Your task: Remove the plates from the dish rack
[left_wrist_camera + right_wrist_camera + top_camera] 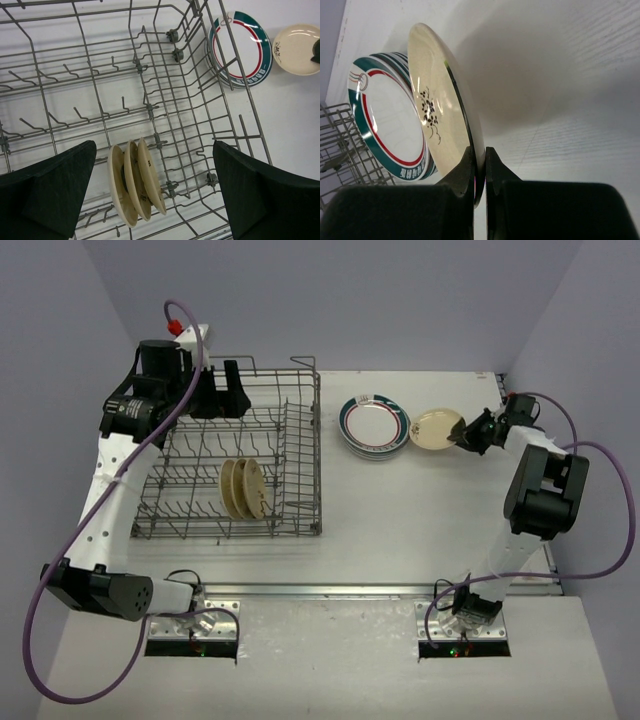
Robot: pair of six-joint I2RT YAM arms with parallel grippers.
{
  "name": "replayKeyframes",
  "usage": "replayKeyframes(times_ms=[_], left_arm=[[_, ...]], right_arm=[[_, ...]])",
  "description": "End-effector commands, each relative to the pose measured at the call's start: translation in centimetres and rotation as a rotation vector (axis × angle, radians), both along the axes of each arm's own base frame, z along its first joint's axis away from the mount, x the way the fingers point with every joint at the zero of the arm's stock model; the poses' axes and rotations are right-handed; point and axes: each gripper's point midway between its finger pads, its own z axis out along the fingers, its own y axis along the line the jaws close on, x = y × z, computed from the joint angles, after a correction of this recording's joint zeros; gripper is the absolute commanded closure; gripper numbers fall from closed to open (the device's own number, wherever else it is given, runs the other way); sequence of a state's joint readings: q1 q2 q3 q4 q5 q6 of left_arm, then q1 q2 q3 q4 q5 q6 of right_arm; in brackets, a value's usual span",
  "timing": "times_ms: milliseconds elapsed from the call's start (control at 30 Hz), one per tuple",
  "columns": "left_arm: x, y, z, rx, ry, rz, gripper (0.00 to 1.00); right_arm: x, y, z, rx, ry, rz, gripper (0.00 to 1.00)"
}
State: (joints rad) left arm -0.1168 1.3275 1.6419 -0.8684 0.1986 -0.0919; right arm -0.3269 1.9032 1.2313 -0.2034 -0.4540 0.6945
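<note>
Your right gripper (479,167) clamps tan plate (436,428) rim, plate just right of banded stack (374,425); left gripper (155,195) wide open, empty, high above back part of dish rack.
</note>
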Motion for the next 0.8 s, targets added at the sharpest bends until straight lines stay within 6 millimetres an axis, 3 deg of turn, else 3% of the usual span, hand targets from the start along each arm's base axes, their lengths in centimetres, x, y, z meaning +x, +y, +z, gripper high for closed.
replayKeyframes(times_ms=[0, 467, 667, 767], left_arm=[[0.3, 1.2, -0.2, 0.027, -0.003, 0.043, 0.00], [0.7, 2.0, -1.9, 0.060, 0.036, 0.075, 0.00], [0.7, 2.4, -2.5, 0.075, 0.049, 0.096, 0.00], [0.7, 2.7, -2.7, 0.086, 0.054, 0.107, 0.00]], right_arm=[[4.4, -2.0, 3.3, -0.073, -0.174, -0.033, 1.00], [6.1, -3.7, -1.3, -0.122, -0.105, -0.040, 1.00], [5.9, -4.2, -2.8, -0.128, -0.057, -0.040, 0.85], [5.8, -4.7, -2.9, -0.151, -0.041, -0.038, 0.67]])
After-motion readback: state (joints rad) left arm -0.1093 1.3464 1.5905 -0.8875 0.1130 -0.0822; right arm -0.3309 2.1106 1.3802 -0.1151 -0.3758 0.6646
